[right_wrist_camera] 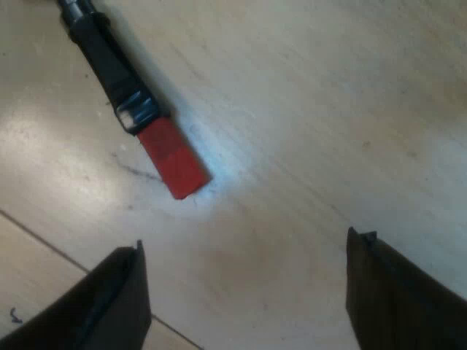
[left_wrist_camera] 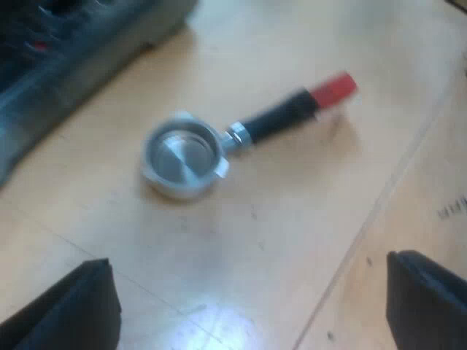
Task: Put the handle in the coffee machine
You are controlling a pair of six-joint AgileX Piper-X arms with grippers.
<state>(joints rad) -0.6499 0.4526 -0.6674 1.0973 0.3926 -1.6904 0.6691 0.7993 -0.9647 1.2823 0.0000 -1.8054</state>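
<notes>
Pale wooden tabletop (left_wrist_camera: pixel 292 240) (a thin seam line across it), faint dark scuffs, soft glare

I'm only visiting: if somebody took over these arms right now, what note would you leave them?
Left gripper: open, empty, over the wooden table.
Right gripper: open, empty, near the handle's red end.
The round metal holder with its dark handle lies loose on the table, near the dark grey espresso machine.
Done: nothing yet.
Left: grasp the holder, lock it into the machine.
</notes>
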